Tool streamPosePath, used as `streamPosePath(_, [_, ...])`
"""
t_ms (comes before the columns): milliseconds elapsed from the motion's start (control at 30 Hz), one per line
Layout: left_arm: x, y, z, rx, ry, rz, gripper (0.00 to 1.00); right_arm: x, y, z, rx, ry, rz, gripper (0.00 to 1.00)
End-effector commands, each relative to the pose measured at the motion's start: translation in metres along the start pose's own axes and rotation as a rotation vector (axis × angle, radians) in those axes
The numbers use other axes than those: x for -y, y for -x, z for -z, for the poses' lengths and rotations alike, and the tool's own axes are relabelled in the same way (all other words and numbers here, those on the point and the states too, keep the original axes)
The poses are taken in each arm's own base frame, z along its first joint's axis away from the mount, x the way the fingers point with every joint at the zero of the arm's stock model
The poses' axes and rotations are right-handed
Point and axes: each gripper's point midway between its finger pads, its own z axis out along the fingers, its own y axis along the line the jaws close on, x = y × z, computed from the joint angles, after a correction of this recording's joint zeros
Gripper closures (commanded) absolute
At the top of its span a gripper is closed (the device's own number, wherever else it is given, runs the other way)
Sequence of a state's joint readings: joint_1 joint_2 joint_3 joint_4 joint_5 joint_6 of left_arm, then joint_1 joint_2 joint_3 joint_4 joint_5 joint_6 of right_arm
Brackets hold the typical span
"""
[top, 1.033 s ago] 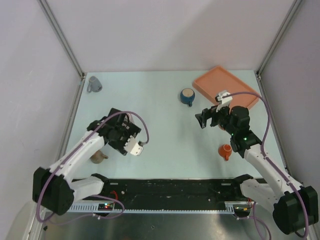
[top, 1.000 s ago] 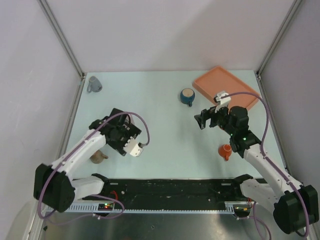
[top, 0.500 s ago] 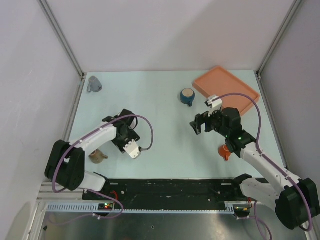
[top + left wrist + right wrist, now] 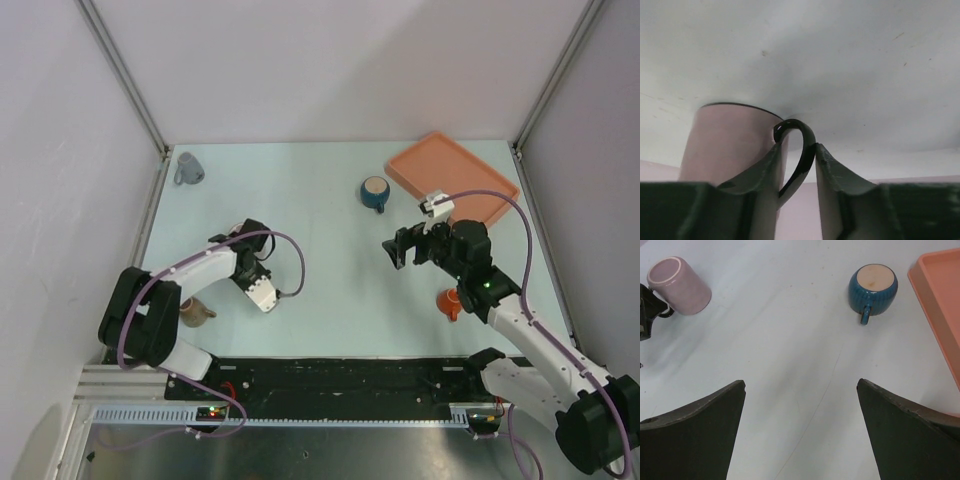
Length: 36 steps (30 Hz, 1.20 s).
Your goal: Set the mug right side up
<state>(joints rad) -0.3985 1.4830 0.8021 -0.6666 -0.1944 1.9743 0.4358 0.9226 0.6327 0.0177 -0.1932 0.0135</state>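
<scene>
From above, the left arm (image 4: 200, 268) hides the pink mug (image 4: 679, 285)

Top camera: overhead, covering the whole table (image 4: 330, 200). Left wrist camera: low and close, pink mug (image 4: 730, 145) handle between its fingers (image 4: 835, 175). Right wrist camera: higher, angled down, same mug (image 4: 680, 285) beyond one finger (image 4: 695, 435).

Robot lab cell: white panel walls (image 4: 330, 60), aluminium corner posts (image 4: 122, 75), black mounting rail (image 4: 350, 375).

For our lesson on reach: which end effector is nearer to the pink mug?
Left. The left end effector grips the pink mug by its handle; the right end effector hangs open, far across the table.
</scene>
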Motion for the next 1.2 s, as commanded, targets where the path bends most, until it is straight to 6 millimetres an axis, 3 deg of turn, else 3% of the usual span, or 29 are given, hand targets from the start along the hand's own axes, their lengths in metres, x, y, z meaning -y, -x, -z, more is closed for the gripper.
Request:
streamPosePath(0, [-0.019, -0.01, -0.004, -0.042, -0.013, -0.502, 0.73, -0.002, 0.01, 0.005, 0.05, -0.004, -0.008, 0.0])
streamPosePath(100, [-0.03, -0.015, -0.001, -0.043, 0.031, -0.479, 0.95, -0.005, 0.012, 0.006, 0.057, 0.01, -0.009, 0.0])
streamPosePath(233, [-0.054, -0.018, 0.013, -0.029, 0.128, -0.431, 1.0, -0.005, 0.016, 0.007, 0.07, 0.01, -0.023, 0.0])
streamPosePath(300, [-0.075, -0.01, 0.028, 0.024, 0.235, -0.362, 1.0, -0.006, 0.018, 0.007, 0.077, 0.009, -0.042, 0.0])
streamPosePath(467, [-0.145, -0.002, 0.102, 0.228, 0.533, 0.079, 1.0, -0.013, 0.025, 0.002, 0.083, 0.027, -0.164, 0.0])
streamPosePath(633, [-0.183, 0.004, 0.167, 0.495, 0.677, 0.448, 1.0, -0.032, 0.044, -0.009, 0.06, 0.11, -0.321, 0.0])
streamPosePath(767, [-0.193, 0.03, 0.21, 0.771, 0.688, 0.622, 1.0, -0.043, 0.067, -0.018, 0.015, 0.162, -0.413, 0.0])
streamPosePath(900, [-0.19, 0.061, 0.261, 1.049, 0.643, 0.716, 1.0, -0.043, 0.104, -0.012, 0.002, 0.222, -0.482, 0.0])
streamPosePath(1033, [-0.178, 0.084, 0.309, 1.233, 0.613, 0.687, 1.0, -0.035, 0.132, -0.001, 0.031, 0.311, -0.568, 0.0])
streamPosePath(1167, [-0.164, 0.107, 0.341, 1.34, 0.589, 0.611, 1.0, -0.05, 0.141, -0.011, 0.008, 0.342, -0.529, 0.0])
